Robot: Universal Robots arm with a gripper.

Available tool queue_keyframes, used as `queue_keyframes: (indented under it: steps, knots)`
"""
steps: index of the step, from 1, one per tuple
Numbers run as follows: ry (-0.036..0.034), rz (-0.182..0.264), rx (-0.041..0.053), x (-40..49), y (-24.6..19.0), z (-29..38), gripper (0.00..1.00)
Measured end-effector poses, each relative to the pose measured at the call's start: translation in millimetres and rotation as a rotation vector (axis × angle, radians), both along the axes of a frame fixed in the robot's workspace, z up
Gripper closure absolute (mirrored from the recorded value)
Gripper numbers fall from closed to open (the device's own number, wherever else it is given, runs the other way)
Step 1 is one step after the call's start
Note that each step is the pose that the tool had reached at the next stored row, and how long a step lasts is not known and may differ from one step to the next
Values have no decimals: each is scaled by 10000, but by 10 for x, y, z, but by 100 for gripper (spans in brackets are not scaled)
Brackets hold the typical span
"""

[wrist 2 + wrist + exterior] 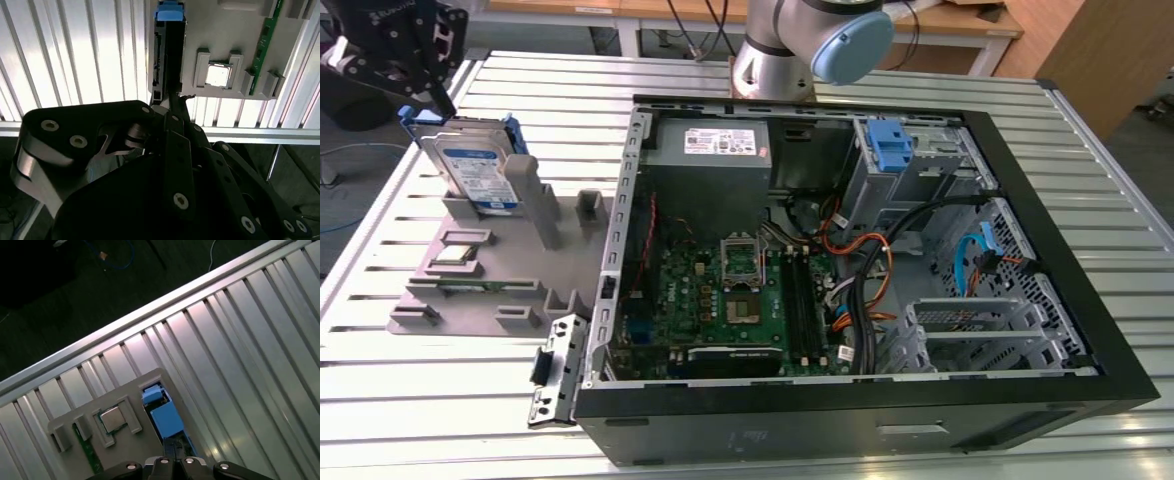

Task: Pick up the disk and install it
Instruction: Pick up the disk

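Gripper (444, 106) (jaws look pressed together, empty) hangs just above grey rack (454, 300). Disk (474, 170) stands on edge in rack, directly below gripper, thin edge up.

We find bare table (440, 400) around the grey holder (467, 290); its post (523, 190) stands beside the disk (474, 170); cables (874, 245) crowd the open case (854, 405).

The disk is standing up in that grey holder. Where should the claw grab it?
Probably the top edge of the disk, coming straight down from above and pinching its two flat faces. It stands upright on its thin edge in the grey holder, which hems in its lower part, while the top with the blue bracket sticks up free.
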State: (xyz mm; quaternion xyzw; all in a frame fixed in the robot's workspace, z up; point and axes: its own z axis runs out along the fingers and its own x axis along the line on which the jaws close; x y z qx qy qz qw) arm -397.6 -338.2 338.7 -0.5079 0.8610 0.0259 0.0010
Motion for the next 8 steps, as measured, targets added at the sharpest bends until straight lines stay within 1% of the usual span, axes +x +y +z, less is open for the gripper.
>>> queue_keyframes:
  steps: [8]
  knots:
    - [0,1457,0,0,0,-6,89]
